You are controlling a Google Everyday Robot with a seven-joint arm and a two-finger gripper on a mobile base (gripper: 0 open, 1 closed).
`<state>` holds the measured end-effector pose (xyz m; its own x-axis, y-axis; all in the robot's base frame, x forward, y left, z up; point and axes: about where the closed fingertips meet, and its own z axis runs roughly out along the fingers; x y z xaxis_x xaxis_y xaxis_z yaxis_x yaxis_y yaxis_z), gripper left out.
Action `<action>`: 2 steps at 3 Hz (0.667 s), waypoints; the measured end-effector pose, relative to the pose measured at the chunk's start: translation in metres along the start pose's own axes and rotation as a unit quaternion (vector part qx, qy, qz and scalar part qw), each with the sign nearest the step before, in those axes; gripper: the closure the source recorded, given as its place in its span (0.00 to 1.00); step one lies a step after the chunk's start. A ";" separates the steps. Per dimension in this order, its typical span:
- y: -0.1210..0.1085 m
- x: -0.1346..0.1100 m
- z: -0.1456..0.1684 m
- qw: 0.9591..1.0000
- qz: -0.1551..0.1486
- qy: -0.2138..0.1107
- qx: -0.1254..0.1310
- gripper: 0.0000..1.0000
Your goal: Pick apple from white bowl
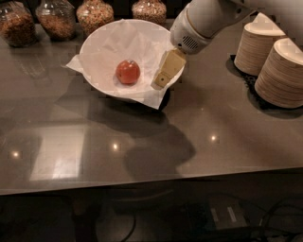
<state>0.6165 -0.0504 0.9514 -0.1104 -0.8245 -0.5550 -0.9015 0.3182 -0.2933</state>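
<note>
The apple (128,72) lies in the white bowl (85,66), on the bottom and a little left of the bowl's middle. It is small and round, red-orange, with a dark stem dimple on top and a faint shine on its skin. It takes up only a small part of the bowl. Crinkled white paper (113,42) lines the bowl under the apple. One corner of the paper sticks out over the bowl's left rim and another hangs over its front right rim.

The gripper (166,71) hangs over the right side of the bowl, inside the rim. It shows as one pale beige wedge slanting down and to the left, its tip pointing toward the apple. Whether it is open or closed cannot be told from this side. The tip is near the apple, to the apple's right and at about the same height in the picture. A strip of bare paper lies between the two, so they do not touch. The white arm (203,21) reaches in from above the bowl's right rim.

The bowl stands on a dark glossy counter (213,123). Behind the bowl stands a row of glass jars (94,14) filled with brownish grains. Well to the right of the bowl, two stacks of beige paper bowls (258,45) sit upside down on a black mat (240,71).
</note>
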 end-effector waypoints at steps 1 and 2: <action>-0.013 -0.040 0.031 1.000 -0.015 -0.026 -0.009 0.00; -0.014 -0.045 0.032 0.999 -0.017 -0.029 -0.009 0.00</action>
<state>0.6469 -0.0028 0.9553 -0.0551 -0.8065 -0.5887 -0.9121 0.2805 -0.2990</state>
